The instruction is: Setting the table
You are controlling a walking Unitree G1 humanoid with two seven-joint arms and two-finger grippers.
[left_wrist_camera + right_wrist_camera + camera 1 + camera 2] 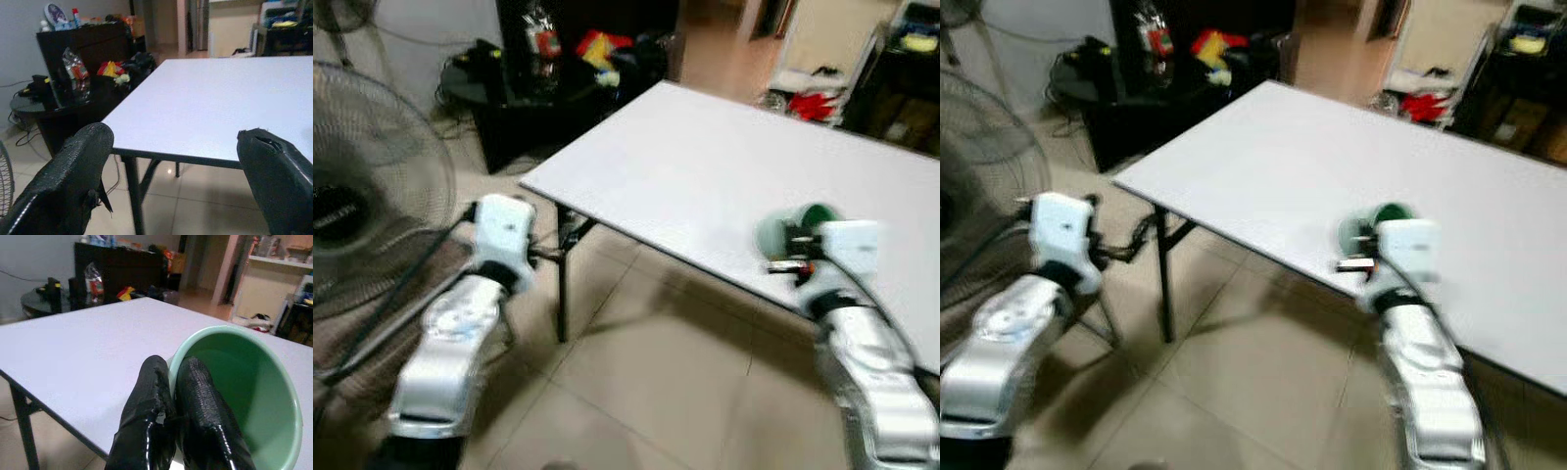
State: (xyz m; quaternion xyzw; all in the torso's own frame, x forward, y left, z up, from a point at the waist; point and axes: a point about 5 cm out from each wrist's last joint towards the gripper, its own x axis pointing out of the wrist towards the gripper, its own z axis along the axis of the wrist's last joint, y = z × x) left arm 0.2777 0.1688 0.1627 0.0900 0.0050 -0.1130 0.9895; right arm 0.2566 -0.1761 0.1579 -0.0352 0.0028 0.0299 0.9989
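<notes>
Green cup in the right claw, over the white counter
The right claw (168, 396) pinches the rim of the round green plastic cup (244, 391) above the flat white counter (724, 166); the left claw (176, 171) is spread wide beside the counter's corner

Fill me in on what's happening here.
The robot stands at the near edge of a white table. Its right gripper is shut on the rim of a green cup, one finger inside and one outside, and holds it over the table's near edge. The left gripper is open and holds nothing; it hangs short of the table's corner, beside a standing fan. No dishes are set out on the tabletop.
</notes>
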